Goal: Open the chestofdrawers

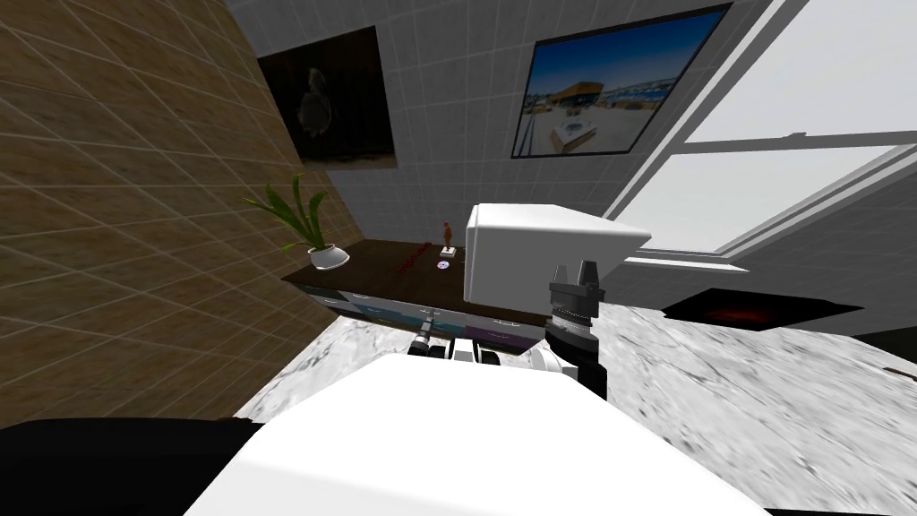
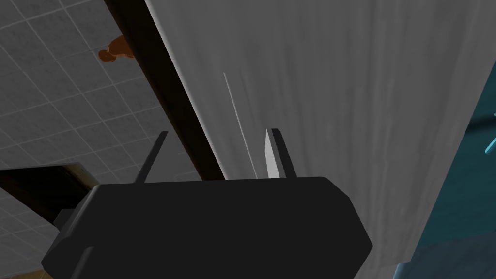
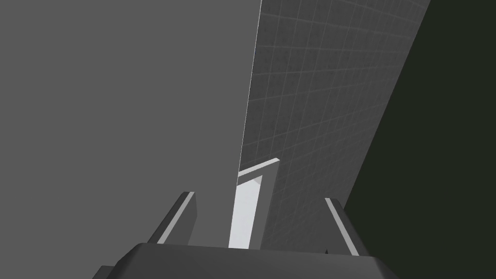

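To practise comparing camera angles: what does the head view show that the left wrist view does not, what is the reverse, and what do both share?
The head view adds the potted plant, the white box and the raised right gripper. The left wrist view adds a thin pale strip on the grey drawer front, between the open fingers of the left gripper. Both show the dark top of the chest of drawers and the brown figurine.

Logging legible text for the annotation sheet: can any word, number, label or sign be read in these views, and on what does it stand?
No readable text anywhere.
Blue-sky wall picture: no lettering to make out.
Dark wall picture: none.
Small disc on the chest of drawers: too small to tell.
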Controlling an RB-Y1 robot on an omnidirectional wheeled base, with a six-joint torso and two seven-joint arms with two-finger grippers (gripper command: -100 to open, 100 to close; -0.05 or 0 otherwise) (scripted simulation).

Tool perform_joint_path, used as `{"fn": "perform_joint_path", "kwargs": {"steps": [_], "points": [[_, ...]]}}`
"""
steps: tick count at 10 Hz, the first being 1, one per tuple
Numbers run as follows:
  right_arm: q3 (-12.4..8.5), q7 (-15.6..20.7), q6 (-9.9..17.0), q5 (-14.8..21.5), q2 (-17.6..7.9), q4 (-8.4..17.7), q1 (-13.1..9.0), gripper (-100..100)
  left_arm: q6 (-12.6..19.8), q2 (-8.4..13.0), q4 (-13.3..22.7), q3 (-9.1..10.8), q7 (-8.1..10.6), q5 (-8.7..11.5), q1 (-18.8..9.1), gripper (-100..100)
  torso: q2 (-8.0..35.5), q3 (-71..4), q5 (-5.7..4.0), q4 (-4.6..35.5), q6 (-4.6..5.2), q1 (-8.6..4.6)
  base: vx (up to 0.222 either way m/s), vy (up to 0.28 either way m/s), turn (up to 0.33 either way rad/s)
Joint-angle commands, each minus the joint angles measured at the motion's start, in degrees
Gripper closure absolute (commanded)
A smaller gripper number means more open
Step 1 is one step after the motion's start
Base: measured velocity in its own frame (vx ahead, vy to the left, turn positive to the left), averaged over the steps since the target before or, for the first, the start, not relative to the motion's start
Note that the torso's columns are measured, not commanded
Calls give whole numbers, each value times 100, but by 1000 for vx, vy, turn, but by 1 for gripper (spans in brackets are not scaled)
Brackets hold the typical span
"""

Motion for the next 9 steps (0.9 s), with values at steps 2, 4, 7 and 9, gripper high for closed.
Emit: {"fn": "perform_joint_path", "kwargs": {"steps": [2, 4, 7, 9], "points": [[0, 0, 0, 0, 0, 0, -1, 0, 162, 11, -87, -42, 26, -31, 22, 100, 25, 10, -35, 59, 5, -35, -191, 26, 19], [0, 0, 0, 0, 0, 0, 0, 0, 259, 13, -153, -72, 33, -45, 133, 100, -19, -13, -38, 47, 5, -47, -113, 15, 14], [0, 0, 0, 0, 0, 0, -1, 0, 216, 20, -285, -110, 40, -65, 151, 100, 13, 3, -29, 48, 8, -38, -200, 4, 32], [0, 0, 0, 0, 0, 0, -1, 0, 258, 41, -202, -99, 46, -58, 181, 100, 20, 5, -33, 60, 14, -48, -158, 8, 19]]}}
